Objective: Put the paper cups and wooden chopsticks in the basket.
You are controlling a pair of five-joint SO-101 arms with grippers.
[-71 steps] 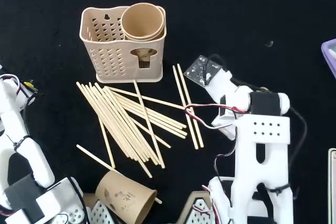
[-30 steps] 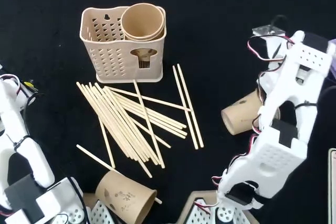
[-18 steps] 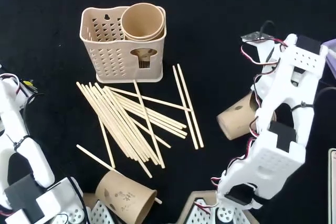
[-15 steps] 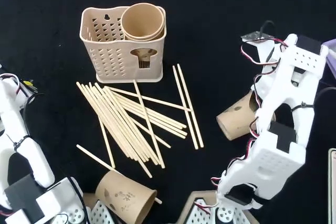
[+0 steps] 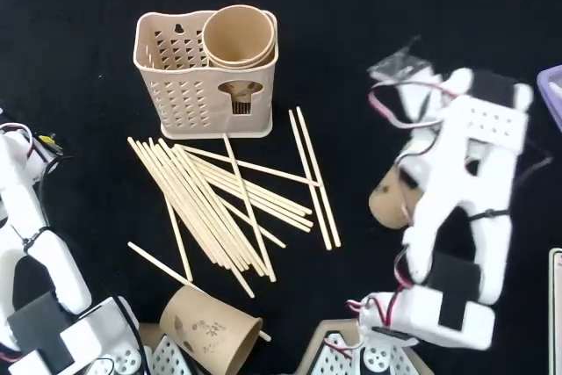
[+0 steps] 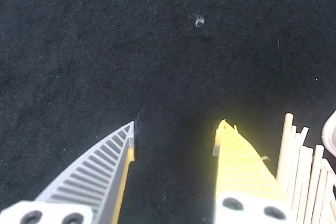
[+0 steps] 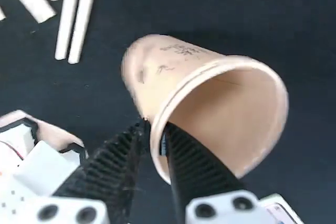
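I see my right gripper (image 7: 153, 129) clamped on a paper cup (image 7: 178, 72), right of the basket (image 5: 180, 90); my left gripper (image 6: 176, 129) has its fingers apart.

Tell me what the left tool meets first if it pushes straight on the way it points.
Probably the bare black table: the open left tool points at it, and the chopsticks lie beside that line, not in it. How near the table is stays unclear.

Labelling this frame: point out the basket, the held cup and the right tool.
basket (image 5: 189, 98), high view, perforated front wall.
held cup (image 7: 173, 69), right wrist view, outer side wall.
right tool (image 7: 152, 130), right wrist view, midway between fingertips, at the cup's rim.
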